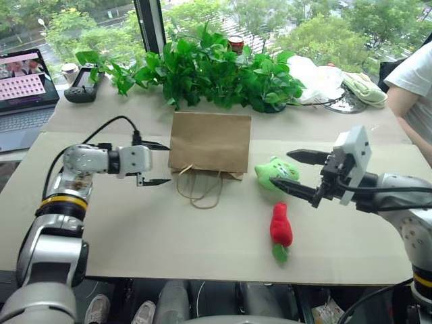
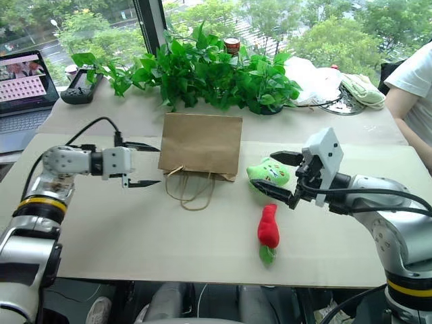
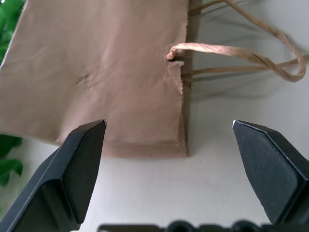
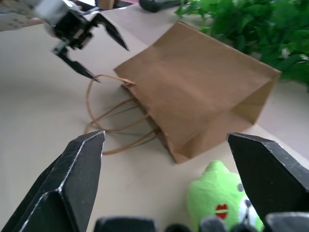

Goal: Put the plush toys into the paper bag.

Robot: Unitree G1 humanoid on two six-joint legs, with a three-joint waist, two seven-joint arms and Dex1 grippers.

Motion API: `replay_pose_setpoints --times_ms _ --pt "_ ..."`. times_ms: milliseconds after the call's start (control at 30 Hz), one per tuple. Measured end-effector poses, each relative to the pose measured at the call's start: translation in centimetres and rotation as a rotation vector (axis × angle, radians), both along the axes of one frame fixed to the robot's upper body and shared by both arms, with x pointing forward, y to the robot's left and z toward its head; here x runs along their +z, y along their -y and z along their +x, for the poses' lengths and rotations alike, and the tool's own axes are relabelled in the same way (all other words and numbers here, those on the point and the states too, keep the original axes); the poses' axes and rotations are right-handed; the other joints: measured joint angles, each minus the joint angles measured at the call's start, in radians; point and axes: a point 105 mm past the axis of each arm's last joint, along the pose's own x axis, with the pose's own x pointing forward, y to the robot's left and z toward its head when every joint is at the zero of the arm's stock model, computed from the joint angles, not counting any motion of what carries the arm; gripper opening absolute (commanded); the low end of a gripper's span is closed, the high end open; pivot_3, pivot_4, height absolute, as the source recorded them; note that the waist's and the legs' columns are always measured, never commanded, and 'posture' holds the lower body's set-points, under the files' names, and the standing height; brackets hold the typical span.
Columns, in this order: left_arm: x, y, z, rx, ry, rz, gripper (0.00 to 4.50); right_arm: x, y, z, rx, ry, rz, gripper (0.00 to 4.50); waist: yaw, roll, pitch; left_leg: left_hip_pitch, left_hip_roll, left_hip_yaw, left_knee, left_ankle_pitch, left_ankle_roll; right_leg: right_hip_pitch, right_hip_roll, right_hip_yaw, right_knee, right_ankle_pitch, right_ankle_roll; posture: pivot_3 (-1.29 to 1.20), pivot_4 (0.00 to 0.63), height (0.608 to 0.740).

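Note:
The brown paper bag (image 1: 209, 142) lies flat on the table, its twine handles (image 1: 199, 189) trailing toward me. My left gripper (image 1: 155, 163) hovers open just left of the bag's mouth corner, with nothing between its fingers. A round light-green plush toy (image 1: 277, 172) rests to the right of the bag. Nearer to me lies the slim red plush toy (image 1: 281, 229) with its green tip. My right gripper (image 1: 293, 172) stands open beside and slightly above the green toy, holding nothing. In the right wrist view the green plush toy (image 4: 222, 203) sits low between the fingers, with the paper bag (image 4: 198, 92) beyond it.
Leafy green plants (image 1: 209, 71) line the back of the table. A laptop (image 1: 23, 94) and a black device (image 1: 84, 84) sit at the back left. A white plastic bag (image 1: 314, 81) lies back right. A person's arm (image 1: 412, 94) is at the right edge.

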Motion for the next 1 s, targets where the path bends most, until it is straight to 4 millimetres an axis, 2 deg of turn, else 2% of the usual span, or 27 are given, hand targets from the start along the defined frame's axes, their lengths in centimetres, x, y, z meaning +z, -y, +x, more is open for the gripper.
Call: replay_pose_setpoints --times_ms 100,233,433,500,600,867,1000 --pt "-0.9 1.3 0.0 -0.043 0.002 -0.008 4.50 0.3 -0.3 -0.5 0.021 -0.004 0.011 4.48 0.000 0.000 0.000 -0.002 0.000 -0.001 0.001 0.000 0.000 -0.001 0.000 -0.001 0.000 0.000 0.000 0.00 0.150 0.708" --pt "-0.5 3.2 0.4 -0.092 0.034 -0.036 4.50 0.4 -0.4 -0.6 0.014 0.000 0.008 4.48 -0.001 0.000 0.000 -0.002 0.000 -0.003 0.001 0.000 0.000 -0.001 0.000 -0.002 0.000 0.000 0.000 0.00 0.150 0.708" --pt "-0.8 4.9 0.4 -0.132 0.023 -0.070 4.50 0.0 -0.5 -1.0 -0.006 -0.014 0.012 4.48 -0.002 0.000 0.000 -0.002 0.000 -0.004 0.002 0.000 0.000 0.000 0.000 -0.002 0.001 0.000 0.000 0.00 0.150 0.708" --pt "-0.6 5.1 0.4 -0.149 0.018 -0.062 4.07 0.0 -0.5 -1.0 -0.014 -0.012 0.012 4.50 -0.002 0.000 0.000 -0.002 0.000 -0.004 0.002 0.000 0.000 0.000 0.000 -0.002 0.001 0.000 0.000 0.00 0.150 0.708" --pt "-0.5 5.1 0.1 -0.169 0.005 -0.068 3.16 -0.1 -0.4 -0.9 -0.030 -0.013 0.010 4.50 -0.003 0.000 0.000 -0.002 0.000 -0.004 0.002 0.000 0.000 0.000 0.000 -0.002 0.001 0.000 0.000 0.00 0.150 0.708" --pt "-0.3 5.0 -0.2 -0.195 -0.015 -0.072 0.04 -0.2 -0.3 -0.8 -0.046 -0.010 0.005 4.50 -0.003 0.000 0.000 -0.002 -0.001 -0.005 0.002 0.000 0.000 0.000 0.000 -0.003 0.001 0.000 0.000 0.00 0.150 0.708" --pt "-0.4 5.0 -0.3 -0.201 -0.020 -0.071 0.04 -0.3 -0.4 -0.7 -0.045 -0.006 0.000 4.50 -0.003 0.000 0.000 -0.002 -0.001 -0.005 0.002 0.000 0.000 0.001 0.000 -0.003 0.001 0.000 0.000 0.00 0.150 0.708"
